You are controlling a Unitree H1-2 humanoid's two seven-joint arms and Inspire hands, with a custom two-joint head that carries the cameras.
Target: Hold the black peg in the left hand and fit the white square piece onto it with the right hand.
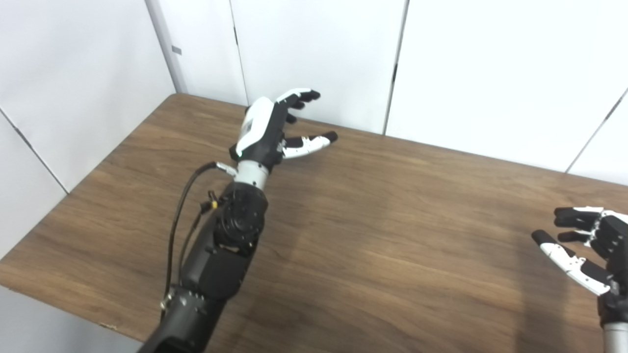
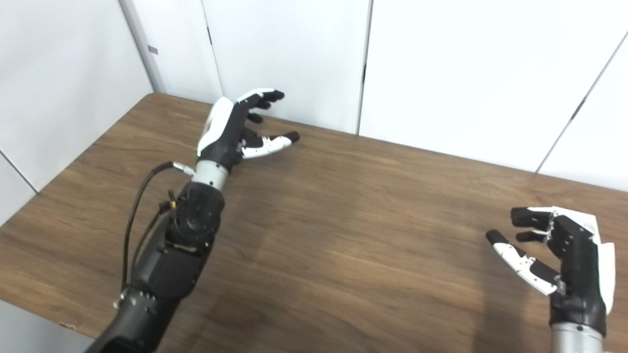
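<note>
Left hand (image 2: 230, 130), fingers spread and holding nothing, raised over the wooden table (image 2: 343, 235) near its far edge; right hand (image 2: 564, 264), likewise spread and unladen, over the near right, whole only in the right eye view; peg and square piece unseen.

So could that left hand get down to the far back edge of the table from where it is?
Probably yes. The left hand is open, holds nothing, and already hangs over the wooden table near its far edge by the white wall panels. Nothing shows between hand and tabletop.
</note>
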